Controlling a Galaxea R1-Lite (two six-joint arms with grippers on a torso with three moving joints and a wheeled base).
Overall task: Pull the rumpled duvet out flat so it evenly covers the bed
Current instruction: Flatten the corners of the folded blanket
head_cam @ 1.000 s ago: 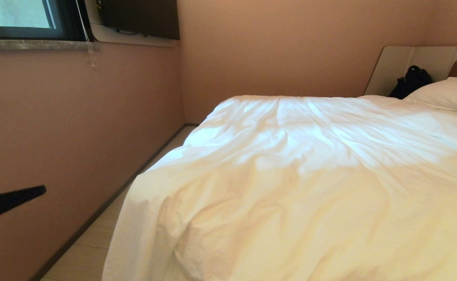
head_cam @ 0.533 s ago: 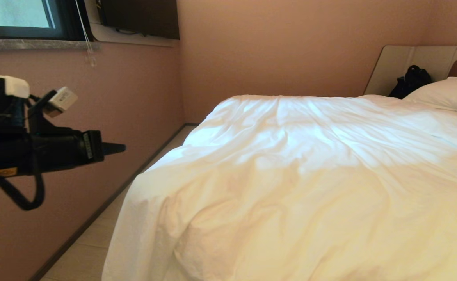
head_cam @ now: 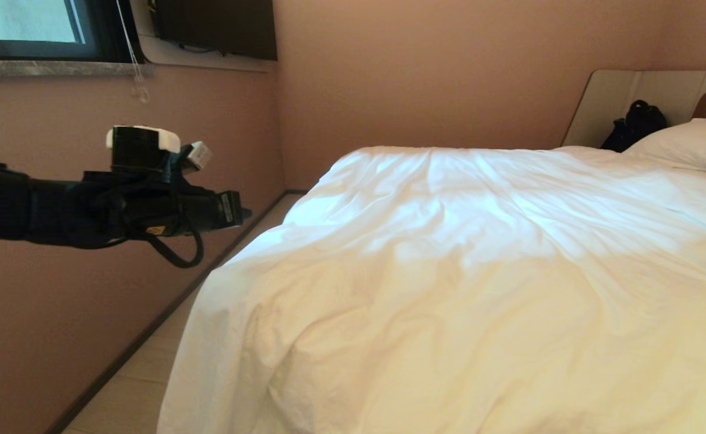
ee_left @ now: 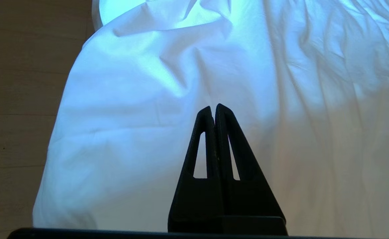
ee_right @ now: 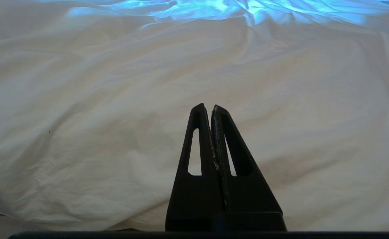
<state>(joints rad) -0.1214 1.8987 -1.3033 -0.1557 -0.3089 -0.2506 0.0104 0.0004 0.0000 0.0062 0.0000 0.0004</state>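
The white creased duvet (head_cam: 467, 271) lies spread over the bed, draping over its near left corner down toward the floor; the mattress and base are hidden under it. My left gripper (head_cam: 245, 212) hangs in the air above the left part of the duvet, shut and empty. In the left wrist view the left gripper (ee_left: 213, 108) stands above the duvet (ee_left: 154, 99) with its jaws pressed together. My right gripper (ee_right: 208, 107) is outside the head view; its wrist view shows it shut and empty before the duvet (ee_right: 114, 99).
A pink wall (head_cam: 117, 181) runs close along the bed's left side, leaving a narrow strip of pale floor (head_cam: 141, 374). A white pillow (head_cam: 690, 147) and a black bag (head_cam: 633, 126) sit at the beige headboard (head_cam: 618, 96). A window (head_cam: 27, 24) is at the upper left.
My left arm has reached in from the left edge of the head view, forward and right toward the bed's left side. The duvet has not moved.
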